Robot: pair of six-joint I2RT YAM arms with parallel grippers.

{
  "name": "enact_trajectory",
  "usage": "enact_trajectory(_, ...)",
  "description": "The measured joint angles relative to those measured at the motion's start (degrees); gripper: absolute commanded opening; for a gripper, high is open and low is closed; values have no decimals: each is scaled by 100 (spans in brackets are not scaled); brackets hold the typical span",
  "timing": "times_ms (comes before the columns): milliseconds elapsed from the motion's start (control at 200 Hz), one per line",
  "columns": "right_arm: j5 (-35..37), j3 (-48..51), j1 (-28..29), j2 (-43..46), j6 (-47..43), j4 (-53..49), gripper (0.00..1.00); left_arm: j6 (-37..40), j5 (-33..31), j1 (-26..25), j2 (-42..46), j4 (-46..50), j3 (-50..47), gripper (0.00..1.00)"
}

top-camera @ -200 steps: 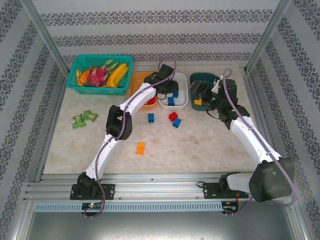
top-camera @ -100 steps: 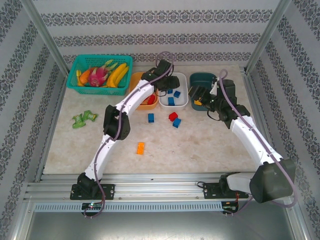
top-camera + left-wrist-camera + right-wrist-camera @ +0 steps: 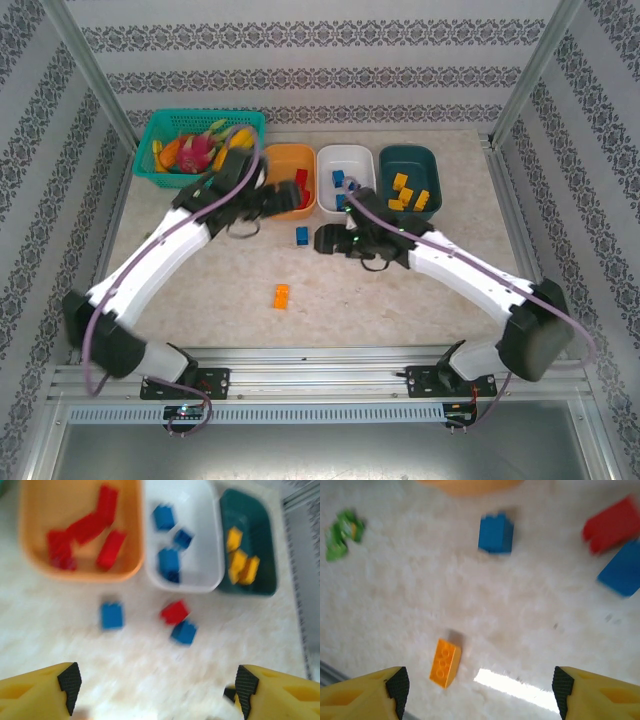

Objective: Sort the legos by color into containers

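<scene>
Since your left gripper (image 3: 157,682) and right gripper (image 3: 480,685) both hang spread and empty, you're between picks. Loose legos (image 3: 174,612) lie on the table (image 3: 350,310). Your likeliest next move: lower the right gripper over the lone orange brick (image 3: 445,662), bound for the teal bin (image 3: 410,158).

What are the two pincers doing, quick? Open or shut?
Left pincer: open, holding nothing.
Right pincer: open, holding nothing.
</scene>
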State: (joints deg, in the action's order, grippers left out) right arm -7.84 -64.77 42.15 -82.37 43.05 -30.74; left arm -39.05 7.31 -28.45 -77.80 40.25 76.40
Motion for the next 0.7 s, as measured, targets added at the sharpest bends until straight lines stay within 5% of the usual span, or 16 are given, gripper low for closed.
enact_trajectory(190,-7,-732,887,-1309,883,-422,70,-35,111,7,2052,542,-1965,85)
enact_trajectory(405,68,-1720,1668,-2726,1685,-809,72,-181,232,7,4142,1471,-2697,85)
enact_trajectory(699,304,-2533,1836,-3842,2315,-1355,59,-339,468,7,4885,2162,-2887,85)
